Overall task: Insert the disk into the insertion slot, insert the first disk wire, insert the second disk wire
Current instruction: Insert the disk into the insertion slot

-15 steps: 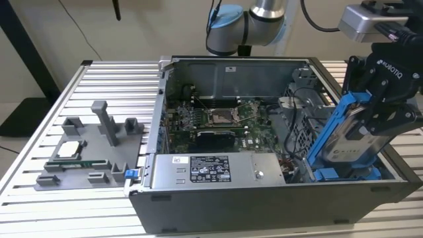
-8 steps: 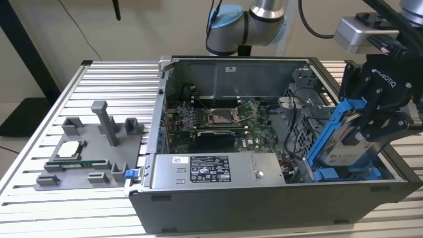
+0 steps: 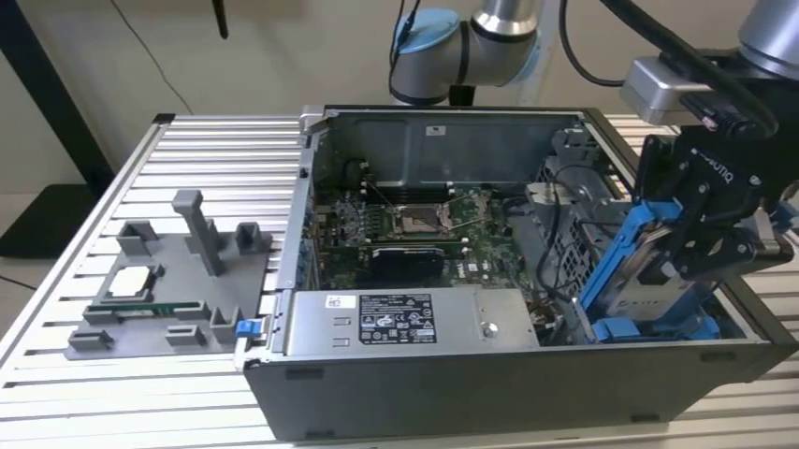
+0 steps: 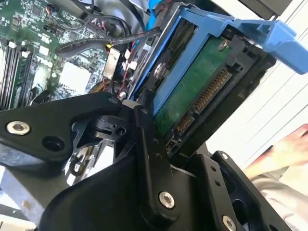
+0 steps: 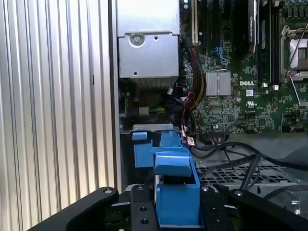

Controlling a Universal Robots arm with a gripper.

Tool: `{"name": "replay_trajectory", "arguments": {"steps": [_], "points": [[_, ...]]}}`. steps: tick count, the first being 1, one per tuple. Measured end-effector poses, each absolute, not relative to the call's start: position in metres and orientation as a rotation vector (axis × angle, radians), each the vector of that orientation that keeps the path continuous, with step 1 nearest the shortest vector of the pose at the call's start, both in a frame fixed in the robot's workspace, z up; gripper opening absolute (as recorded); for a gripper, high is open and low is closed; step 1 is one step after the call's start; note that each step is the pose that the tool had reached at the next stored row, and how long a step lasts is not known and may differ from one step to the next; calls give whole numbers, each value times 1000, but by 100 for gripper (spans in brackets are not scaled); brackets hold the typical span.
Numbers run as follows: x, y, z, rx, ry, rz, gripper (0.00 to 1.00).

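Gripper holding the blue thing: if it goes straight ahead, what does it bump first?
Probably the other blue carrier, lying just below the disk that the gripper holds. Depth is hard to judge.

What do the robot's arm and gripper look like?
The arm is silver-grey tubing with light blue joint caps. Black cables run along it to a grey box at the wrist. The gripper is matte black, built of flat linkage bars with silver screws and small white print on its body.
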State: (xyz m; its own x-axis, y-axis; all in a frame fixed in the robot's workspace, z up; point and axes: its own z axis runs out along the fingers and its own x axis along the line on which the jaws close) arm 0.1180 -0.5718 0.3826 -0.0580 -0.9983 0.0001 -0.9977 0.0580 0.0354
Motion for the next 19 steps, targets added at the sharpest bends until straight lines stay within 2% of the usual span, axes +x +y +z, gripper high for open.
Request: {"name": "replay_trajectory", "arguments": {"steps": [19], "points": [[118, -572, 373, 2139, -2267, -40, 0]]}}
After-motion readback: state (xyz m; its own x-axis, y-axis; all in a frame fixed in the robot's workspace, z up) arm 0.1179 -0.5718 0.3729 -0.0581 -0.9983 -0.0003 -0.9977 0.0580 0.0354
